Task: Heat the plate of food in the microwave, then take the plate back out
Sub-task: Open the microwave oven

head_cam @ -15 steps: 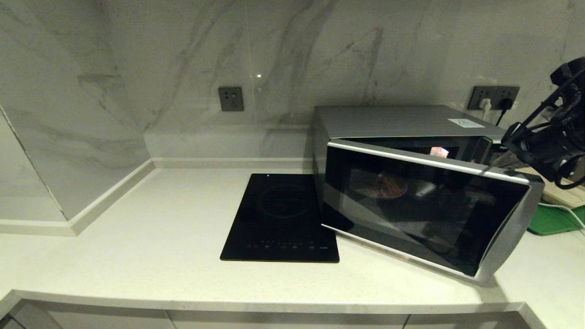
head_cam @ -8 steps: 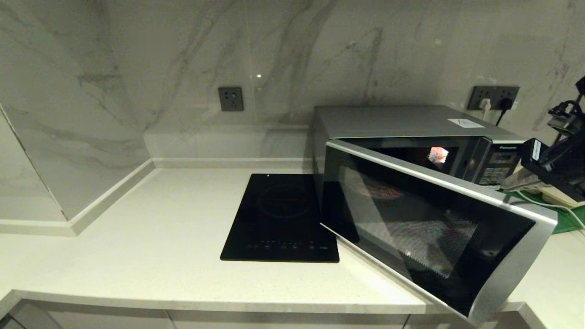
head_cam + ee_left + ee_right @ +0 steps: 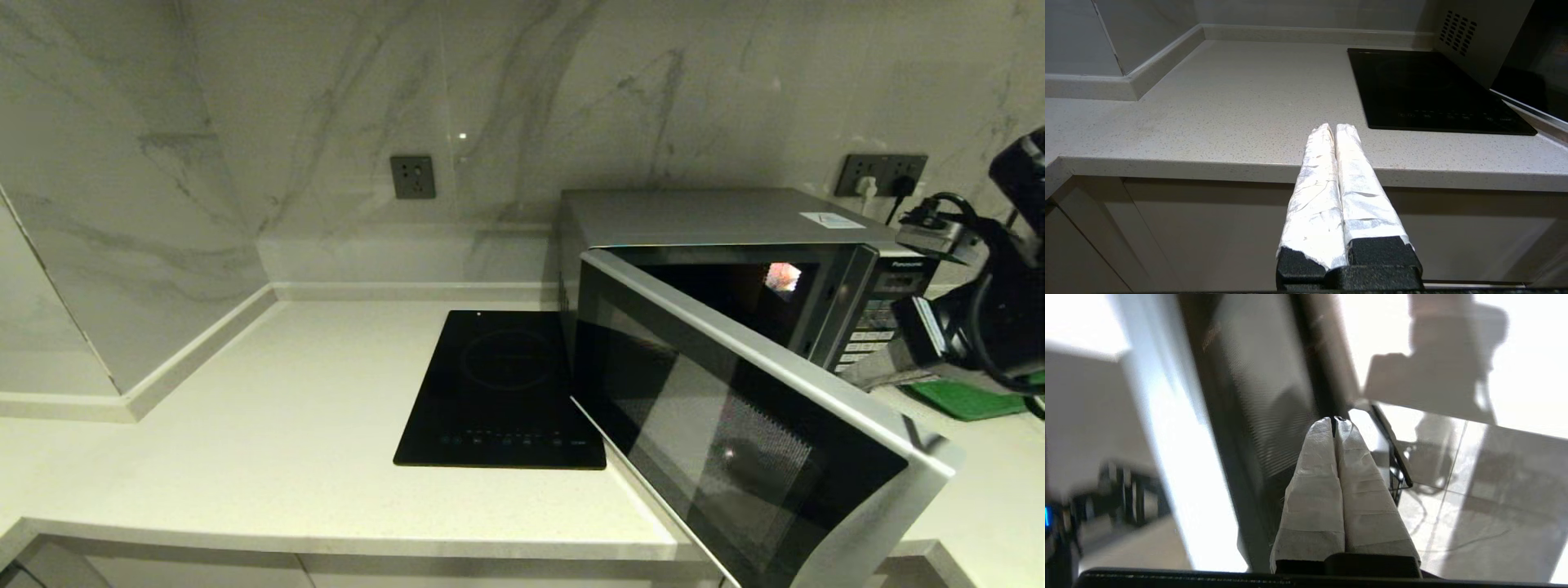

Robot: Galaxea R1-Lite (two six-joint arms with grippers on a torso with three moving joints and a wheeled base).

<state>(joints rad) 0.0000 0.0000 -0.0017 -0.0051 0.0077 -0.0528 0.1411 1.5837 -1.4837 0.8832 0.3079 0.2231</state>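
The silver-grey microwave (image 3: 718,216) stands on the counter at the right. Its dark glass door (image 3: 735,441) is swung well out toward the counter's front edge. The cavity behind it is dark apart from one small lit patch. The plate of food is hidden. My right gripper (image 3: 867,374) is shut with nothing in it and sits just behind the door's free edge, below the button panel (image 3: 878,314). In the right wrist view that gripper (image 3: 1336,420) points along the door's inner face. My left gripper (image 3: 1333,127) is shut and parked low in front of the counter edge.
A flat black induction cooktop (image 3: 502,392) lies just left of the microwave, with the open door partly over its right side. A green tray (image 3: 967,400) lies at the far right behind my right arm. Wall sockets (image 3: 411,176) (image 3: 886,174) sit on the marble backsplash. The counter (image 3: 286,408) runs left to a corner wall.
The microwave door has swung from slightly ajar to wide open toward the front. My right arm has come forward beside the button panel. The left arm has not moved.
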